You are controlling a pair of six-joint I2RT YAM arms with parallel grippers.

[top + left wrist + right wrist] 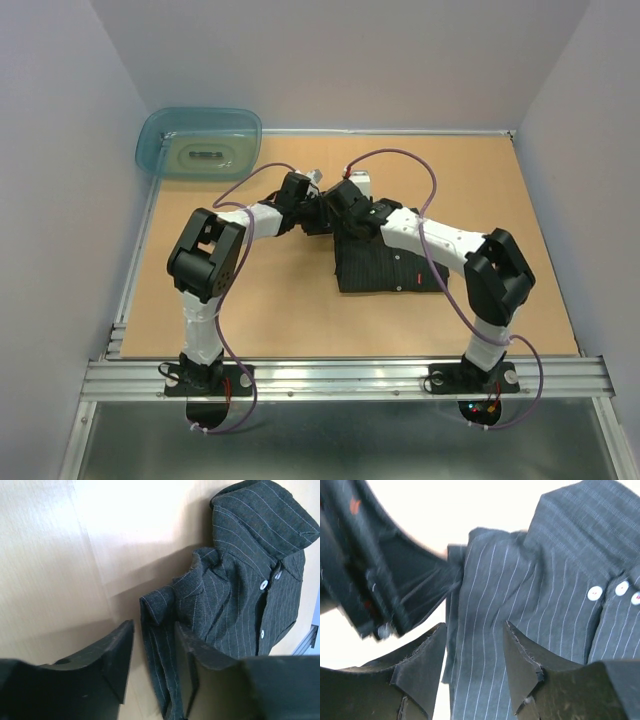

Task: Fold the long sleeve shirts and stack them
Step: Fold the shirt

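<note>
From above we see the black shirt (385, 265) at mid-frame, with the left gripper (303, 188) and right gripper (345, 195) at its upper-left edge; left wrist view, jaws spread astride a sleeve (159, 675) at lower centre; right wrist view, jaws spread over the shirt's pinstriped front.

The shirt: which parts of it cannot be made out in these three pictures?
- Top view: the collar end of the shirt is hidden under both arms.
- Left wrist view: the sleeve runs off the bottom edge at the left gripper.
- Right wrist view: the dark shape at left is blurred; the right gripper covers the cloth below.
</note>
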